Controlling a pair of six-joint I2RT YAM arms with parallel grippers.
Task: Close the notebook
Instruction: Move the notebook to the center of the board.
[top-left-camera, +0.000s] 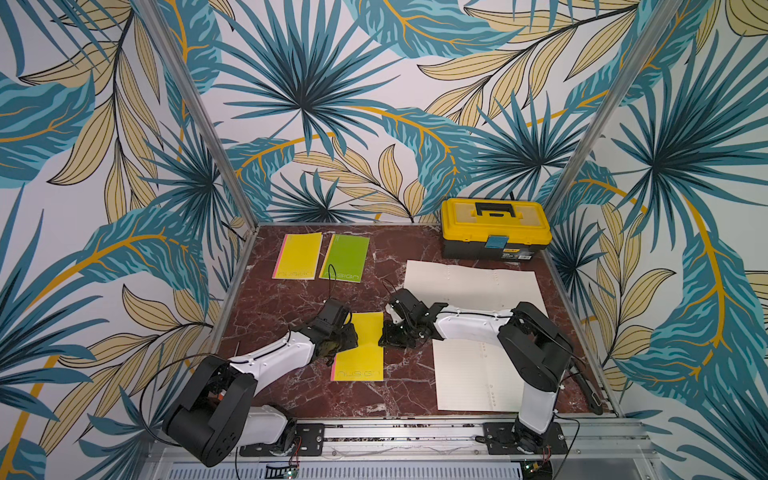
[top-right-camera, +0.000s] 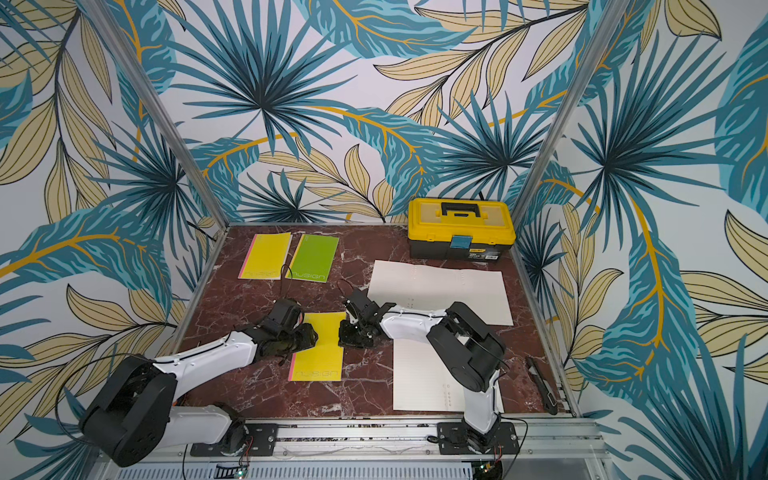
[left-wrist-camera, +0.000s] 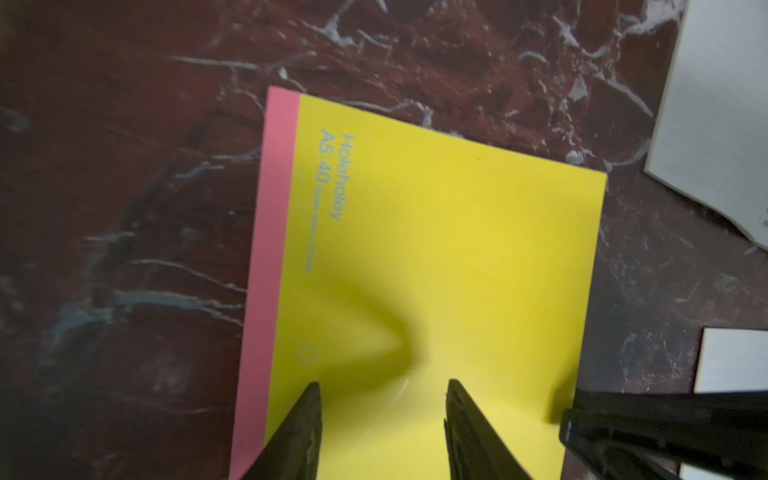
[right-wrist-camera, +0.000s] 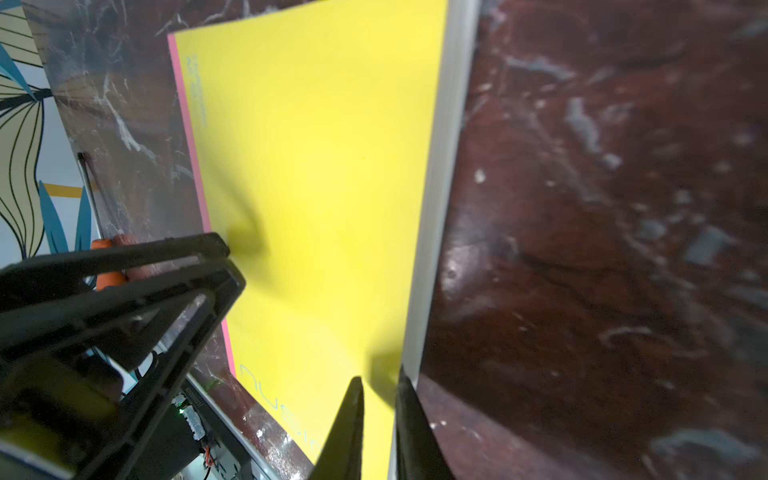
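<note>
Notebook (top-left-camera: 362, 353) lies closed and flat on the table (top-left-camera: 291, 324), centre-front, between the two grippers. Yellow cover is up, with the pink spine strip toward the left arm. Both top views agree (top-right-camera: 321, 357).

Left gripper (top-left-camera: 350, 338) sits over the spine-side part of the cover. Left wrist view: fingers stand apart above the yellow (left-wrist-camera: 382, 386), nothing between them, jaws released. Their shadow falls close under the tips (contact with the cover cannot be told).

Right gripper (top-left-camera: 383, 341) is at the opposite long edge, the page side. Right wrist view: fingers nearly together, a slim gap left (right-wrist-camera: 380, 374). One finger lies over the cover, the other along the white page edge. Cannot tell whether they pinch the cover or merely rest there.

Elsewhere:
- Back yellow notebook (top-left-camera: 298, 255) and green notebook (top-left-camera: 345, 257) lie side by side at rear left, both closed.
- Toolbox (top-left-camera: 494, 228) stands at rear right, lid down.
- Two paper sheets (top-left-camera: 473, 282) lie right of centre, partly under the right arm.
</note>
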